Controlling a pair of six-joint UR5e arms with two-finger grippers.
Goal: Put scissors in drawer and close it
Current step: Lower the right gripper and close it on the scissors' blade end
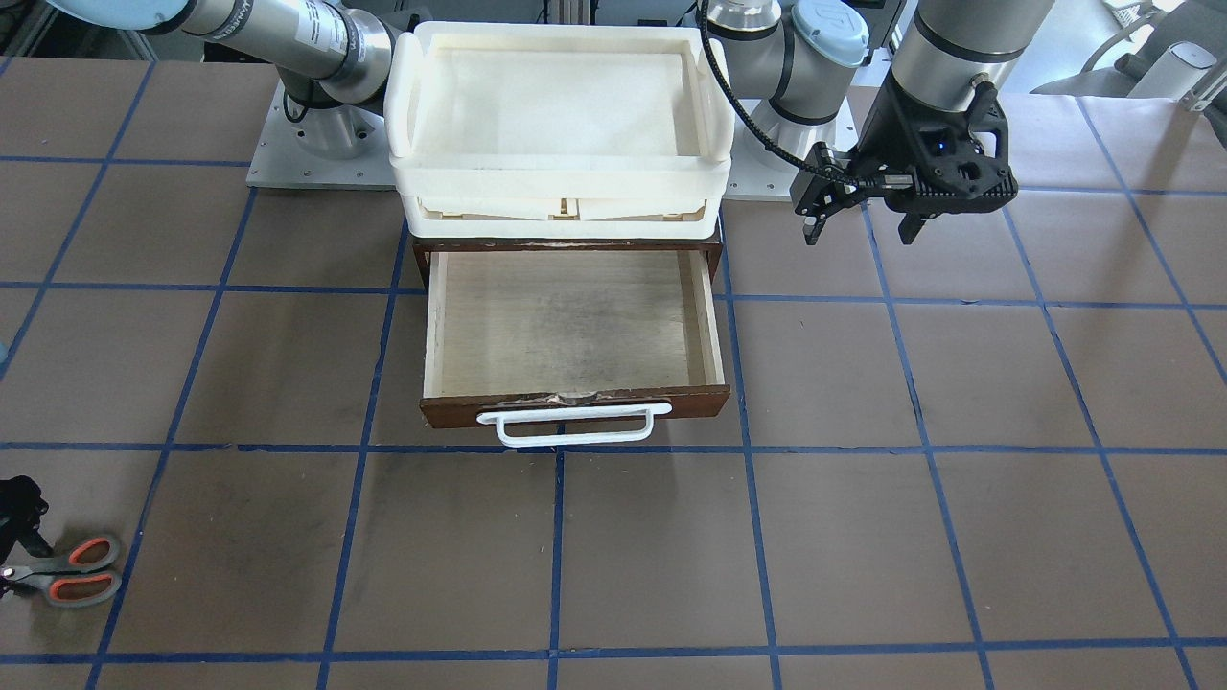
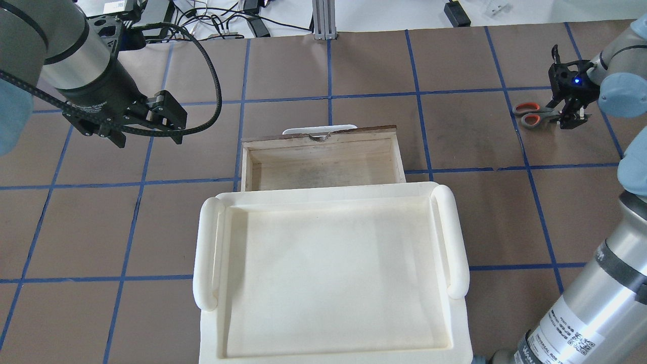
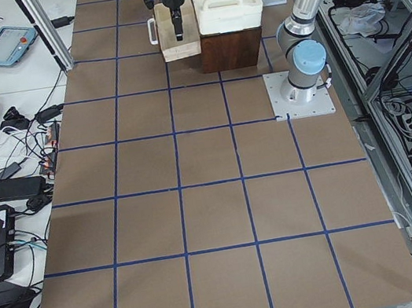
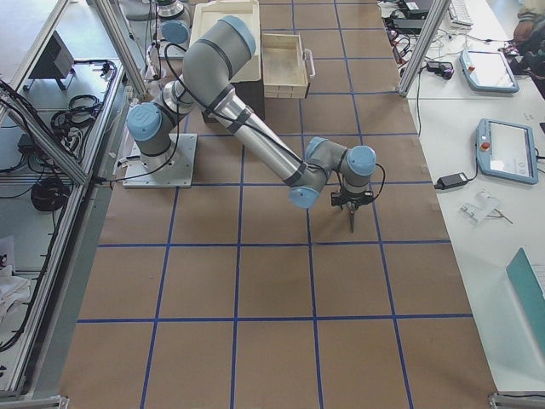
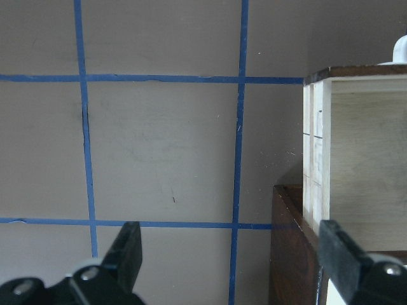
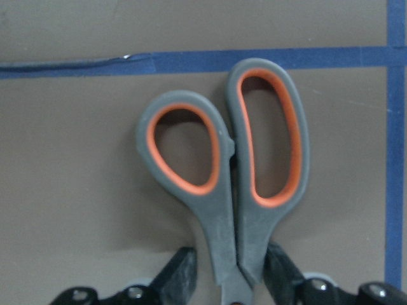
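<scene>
The scissors [image 1: 72,572] lie flat on the table by its right end, far from the drawer; they also show in the overhead view [image 2: 530,114]. In the right wrist view their grey handles with orange loops [image 6: 235,210] point away from me. My right gripper [image 2: 570,121] stands over them, and its fingers [image 6: 184,276] close on the neck just below the handles. The drawer [image 1: 575,402] is pulled open, its plywood inside bare. My left gripper [image 2: 146,139] hangs open and empty above the table beside the drawer; its fingers [image 5: 130,248] stand wide apart.
A white plastic tray [image 2: 207,253] sits on top of the brown cabinet behind the drawer. The drawer's white bar handle [image 1: 573,429] points away from the robot. The table is brown with a blue tape grid.
</scene>
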